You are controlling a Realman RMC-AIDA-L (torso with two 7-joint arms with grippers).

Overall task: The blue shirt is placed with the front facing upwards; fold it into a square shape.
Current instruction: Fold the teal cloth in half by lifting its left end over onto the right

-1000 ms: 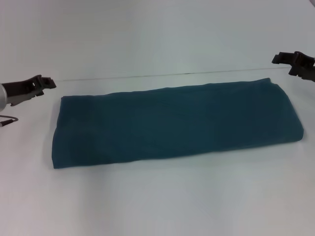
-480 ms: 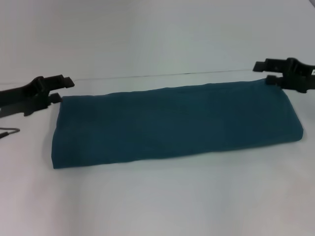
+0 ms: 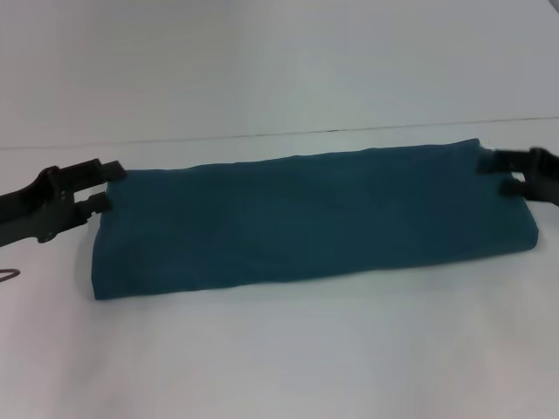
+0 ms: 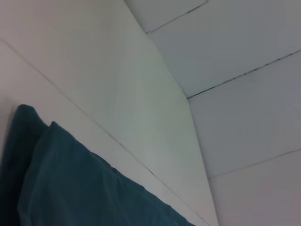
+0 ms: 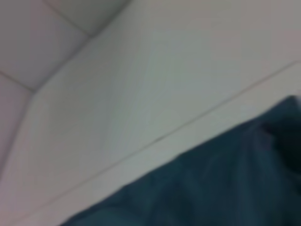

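Now the blue shirt (image 3: 310, 216), folded to a long strip lying left to right across the white bench (image 3: 279, 349), has the left gripper (image 3: 103, 187) and right gripper (image 3: 491, 174) hovering well above it, near its two far corners, fingers apart.

The place looks like a plain test room or lab, not a home. A bare white table (image 3: 279, 349) fills the head view, and behind it stands a smooth white wall (image 4: 244, 42) made of large panels with thin dark seams between them.
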